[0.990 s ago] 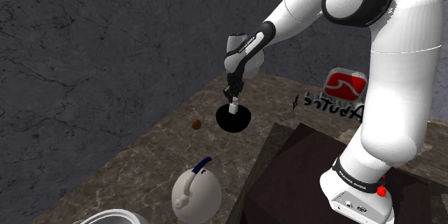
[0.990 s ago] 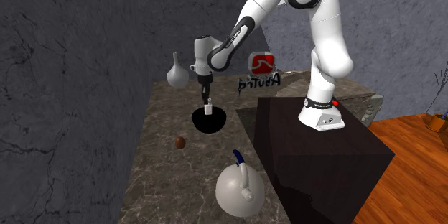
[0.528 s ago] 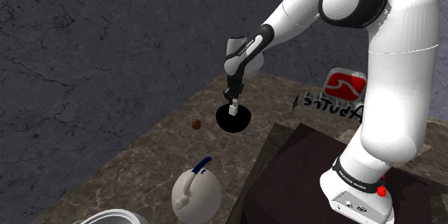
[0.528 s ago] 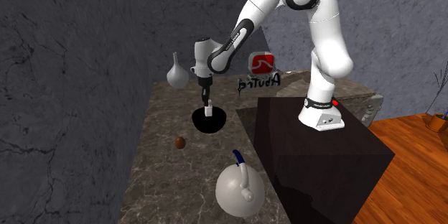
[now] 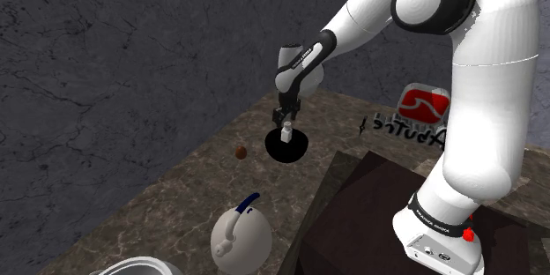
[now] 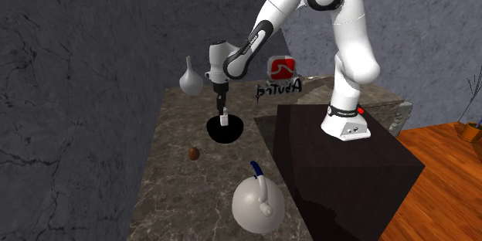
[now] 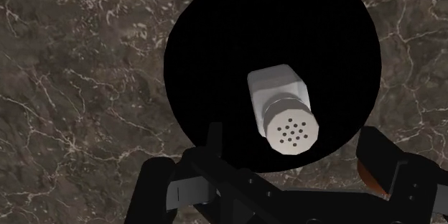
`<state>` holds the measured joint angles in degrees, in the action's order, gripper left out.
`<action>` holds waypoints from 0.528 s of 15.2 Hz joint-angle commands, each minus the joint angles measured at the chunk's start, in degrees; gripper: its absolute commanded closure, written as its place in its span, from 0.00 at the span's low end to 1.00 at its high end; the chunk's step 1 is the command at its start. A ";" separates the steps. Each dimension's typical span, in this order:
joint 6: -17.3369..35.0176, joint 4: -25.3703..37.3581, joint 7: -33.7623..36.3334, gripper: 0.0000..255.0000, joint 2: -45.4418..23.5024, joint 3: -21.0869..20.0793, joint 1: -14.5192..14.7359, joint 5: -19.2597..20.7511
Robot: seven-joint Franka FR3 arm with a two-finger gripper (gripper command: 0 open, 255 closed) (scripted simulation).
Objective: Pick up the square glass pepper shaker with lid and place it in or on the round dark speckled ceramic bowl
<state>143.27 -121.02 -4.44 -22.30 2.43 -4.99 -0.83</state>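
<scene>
The square pepper shaker [image 7: 276,93], pale with a round perforated lid, stands inside the round black bowl [image 7: 208,57]. My gripper [image 7: 294,138] hovers just above it, open, with a black finger on either side of the lid and neither touching it. In the shoulder view the gripper [image 5: 286,117] points straight down over the shaker [image 5: 286,130] in the bowl [image 5: 288,148]. From the second exterior view, the gripper [image 6: 222,106], the shaker [image 6: 224,120] and the bowl [image 6: 225,131] line up the same way on the marbled brown counter [image 6: 178,185].
A white round teapot with a blue handle [image 5: 240,238] sits near the counter's front. A small brown object [image 5: 240,152] lies beside the bowl. A white vase [image 6: 191,79] and a red-and-white sign [image 6: 283,69] stand by the wall. The dark stand [image 6: 340,162] borders the counter.
The fingers have opened and let go of the shaker, which now rests in the bowl. The arm came down slightly a second ago and has since held still.
</scene>
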 commanded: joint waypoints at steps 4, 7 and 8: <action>-6.04 0.62 0.24 0.00 5.43 0.17 0.16 0.35; -6.04 0.62 0.24 0.00 5.43 0.16 0.16 0.35; -6.04 0.62 0.24 0.00 5.43 0.16 0.16 0.35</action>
<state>137.35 -120.40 -4.24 -16.97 2.60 -4.85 -0.49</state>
